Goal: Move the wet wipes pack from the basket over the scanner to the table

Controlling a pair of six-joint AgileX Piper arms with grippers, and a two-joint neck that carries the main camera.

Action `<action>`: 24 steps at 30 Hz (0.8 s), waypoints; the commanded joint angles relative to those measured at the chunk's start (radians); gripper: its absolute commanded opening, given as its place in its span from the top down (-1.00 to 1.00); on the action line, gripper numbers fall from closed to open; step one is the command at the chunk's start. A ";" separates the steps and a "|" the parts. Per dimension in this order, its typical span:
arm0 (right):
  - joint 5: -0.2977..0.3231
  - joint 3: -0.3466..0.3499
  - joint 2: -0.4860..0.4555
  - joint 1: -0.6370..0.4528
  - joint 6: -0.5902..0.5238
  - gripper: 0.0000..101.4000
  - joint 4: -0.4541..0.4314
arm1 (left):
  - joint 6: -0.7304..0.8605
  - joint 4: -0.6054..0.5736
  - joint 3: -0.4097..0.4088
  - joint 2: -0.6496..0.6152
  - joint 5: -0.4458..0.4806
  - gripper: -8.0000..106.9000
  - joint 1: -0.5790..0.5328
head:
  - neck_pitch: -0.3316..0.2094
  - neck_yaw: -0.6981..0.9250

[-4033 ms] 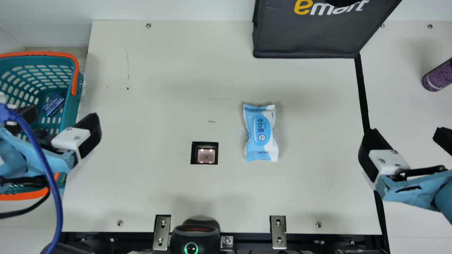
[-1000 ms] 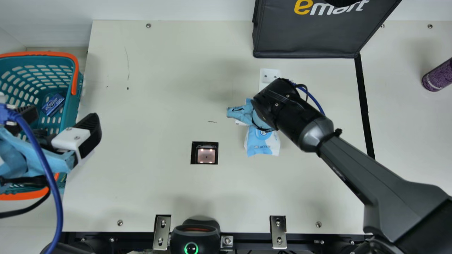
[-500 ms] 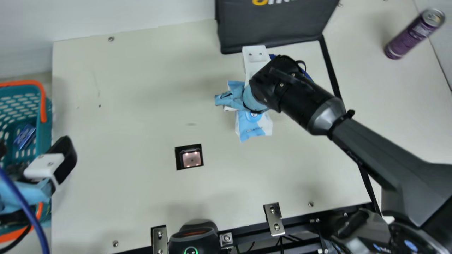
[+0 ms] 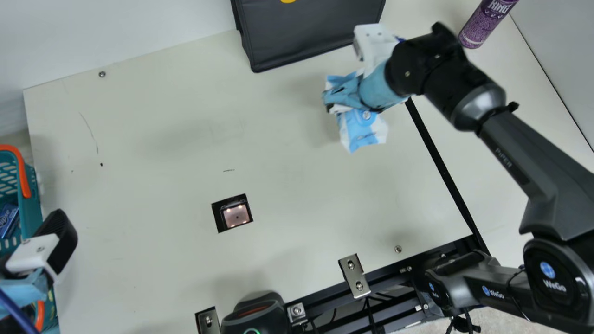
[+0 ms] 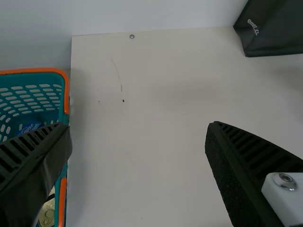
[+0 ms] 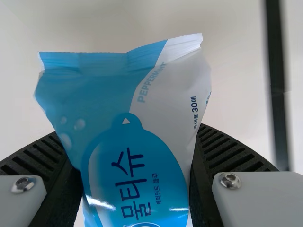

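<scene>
The right gripper [image 4: 336, 101] is holding the wet wipes pack [image 4: 364, 130] above the desk [image 4: 162, 208], near the black bag [image 4: 311, 37] and well apart from the scanner [image 4: 236, 215]; its jaws are closing on the pack's two sides. The left gripper [image 4: 46, 248] is hovering by the basket [image 4: 30, 199], its jaws standing wide apart and gripping nothing.

From overhead, the main view shares basket [image 4: 30, 208] and tabletop [image 4: 162, 195] with the left wrist's, while the right's closely faces the wipes pack [image 6: 137, 170].
</scene>
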 commanded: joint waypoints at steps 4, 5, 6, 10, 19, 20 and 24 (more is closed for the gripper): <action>-0.002 -0.044 0.043 -0.177 -0.162 1.00 -0.013 | 0.000 0.000 0.000 0.000 0.000 -0.71 0.000 | -0.029 -0.002; -0.003 -0.055 0.053 -0.194 -0.175 1.00 -0.018 | 0.000 0.000 0.000 0.000 0.000 -0.71 0.000 | -0.029 -0.002; -0.003 -0.068 0.064 -0.210 -0.187 1.00 -0.024 | 0.000 0.000 0.000 0.000 0.000 -0.71 0.000 | -0.029 -0.002; -0.005 -0.116 0.107 -0.257 -0.223 1.00 -0.053 | 0.000 0.000 0.000 0.000 0.000 -0.71 0.000 | -0.029 -0.002; -0.012 -0.225 0.222 -0.304 -0.262 1.00 -0.109 | 0.000 0.000 0.000 0.000 0.000 -0.71 0.000 | -0.029 -0.002; -0.013 -0.237 0.236 -0.307 -0.263 1.00 -0.115 | 0.000 0.000 0.000 0.000 0.000 -0.71 0.000 | -0.029 -0.002; -0.018 -0.289 0.298 -0.315 -0.263 1.00 -0.133 | 0.000 0.000 0.000 0.000 0.000 -0.71 0.000 | -0.029 -0.002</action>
